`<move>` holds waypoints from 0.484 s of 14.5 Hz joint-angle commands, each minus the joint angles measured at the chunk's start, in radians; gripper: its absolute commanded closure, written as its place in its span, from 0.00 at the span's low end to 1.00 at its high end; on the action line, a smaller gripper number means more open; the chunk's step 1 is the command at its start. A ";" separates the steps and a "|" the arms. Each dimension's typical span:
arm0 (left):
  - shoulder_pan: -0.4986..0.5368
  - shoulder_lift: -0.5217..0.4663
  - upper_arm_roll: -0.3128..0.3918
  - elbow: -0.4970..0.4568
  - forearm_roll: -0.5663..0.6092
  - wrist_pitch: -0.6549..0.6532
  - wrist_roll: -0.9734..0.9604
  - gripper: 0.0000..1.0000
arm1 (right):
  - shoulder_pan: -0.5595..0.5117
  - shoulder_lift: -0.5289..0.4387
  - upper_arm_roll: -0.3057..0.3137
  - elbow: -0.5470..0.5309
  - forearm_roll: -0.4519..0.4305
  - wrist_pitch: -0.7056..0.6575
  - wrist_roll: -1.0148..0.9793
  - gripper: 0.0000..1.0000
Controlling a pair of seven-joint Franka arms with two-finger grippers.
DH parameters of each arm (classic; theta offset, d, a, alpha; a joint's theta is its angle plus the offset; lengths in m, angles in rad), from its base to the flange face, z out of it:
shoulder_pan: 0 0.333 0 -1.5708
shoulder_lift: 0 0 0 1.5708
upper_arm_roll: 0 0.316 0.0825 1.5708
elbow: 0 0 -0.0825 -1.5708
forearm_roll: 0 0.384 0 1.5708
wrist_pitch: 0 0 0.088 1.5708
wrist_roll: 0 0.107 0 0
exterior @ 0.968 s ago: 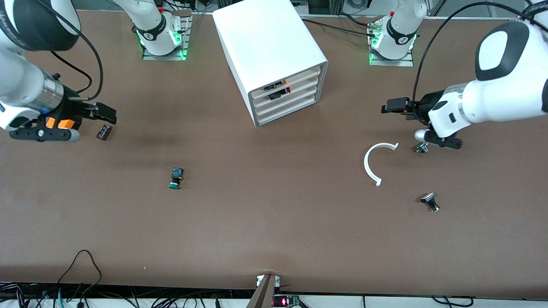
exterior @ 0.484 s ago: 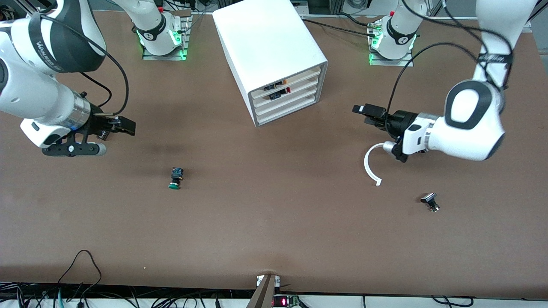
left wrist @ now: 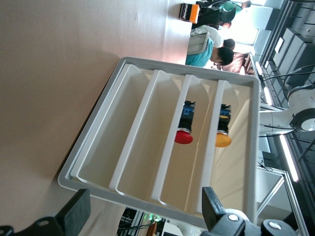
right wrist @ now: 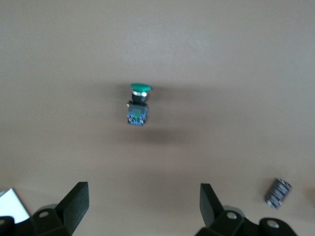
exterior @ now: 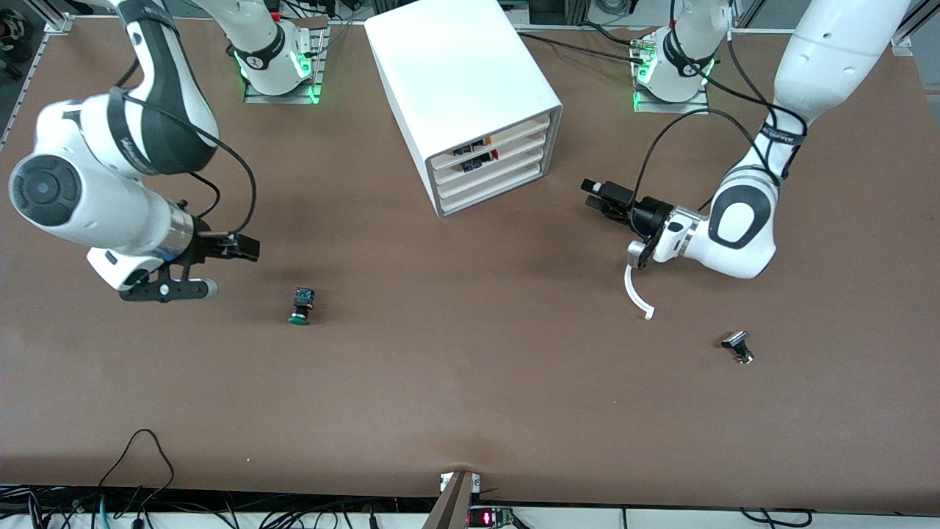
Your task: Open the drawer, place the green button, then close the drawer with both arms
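We see the white curved strip (exterior: pixel 635 290) only in part, its upper end hidden under the left arm's wrist. At 12 o'clock of the front view the cabinet (exterior: pixel 463 81) top is cut off. The small dark cylinder (right wrist: pixel 277 192) is too blurred to identify.

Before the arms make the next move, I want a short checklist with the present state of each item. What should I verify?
1. Left gripper open, facing the cabinet: ok.
2. Right gripper open, empty: ok.
3. Drawer open: not ok, only open shelves are in view.
4. Button free on the table, not yet gripped: ok.
5. White curved piece clear of the left arm: ok.
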State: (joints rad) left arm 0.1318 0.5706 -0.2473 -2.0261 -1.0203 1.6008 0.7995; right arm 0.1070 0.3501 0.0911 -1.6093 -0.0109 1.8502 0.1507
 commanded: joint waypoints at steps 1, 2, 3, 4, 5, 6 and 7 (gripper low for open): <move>-0.052 0.029 -0.003 0.001 -0.027 0.052 0.038 0.01 | 0.023 0.024 -0.002 -0.027 0.017 0.066 0.009 0.00; -0.076 0.047 -0.003 0.001 -0.027 0.091 0.046 0.01 | 0.023 0.052 -0.002 -0.029 0.022 0.090 0.009 0.00; -0.090 0.051 -0.003 0.000 -0.029 0.099 0.072 0.01 | 0.023 0.070 -0.002 -0.041 0.022 0.124 0.009 0.00; -0.100 0.051 -0.004 -0.008 -0.032 0.099 0.082 0.01 | 0.023 0.088 -0.002 -0.061 0.022 0.163 0.006 0.00; -0.103 0.051 -0.016 -0.017 -0.049 0.099 0.087 0.01 | 0.023 0.101 -0.002 -0.088 0.020 0.212 0.000 0.00; -0.101 0.055 -0.036 -0.028 -0.069 0.100 0.116 0.01 | 0.023 0.118 -0.004 -0.119 0.020 0.271 -0.005 0.00; -0.103 0.077 -0.043 -0.037 -0.098 0.100 0.171 0.01 | 0.019 0.136 -0.004 -0.151 0.020 0.332 -0.013 0.00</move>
State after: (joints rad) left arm 0.0248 0.6292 -0.2715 -2.0364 -1.0627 1.6906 0.8790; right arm 0.1282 0.4664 0.0904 -1.7005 -0.0030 2.0851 0.1517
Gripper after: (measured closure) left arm 0.004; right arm 0.000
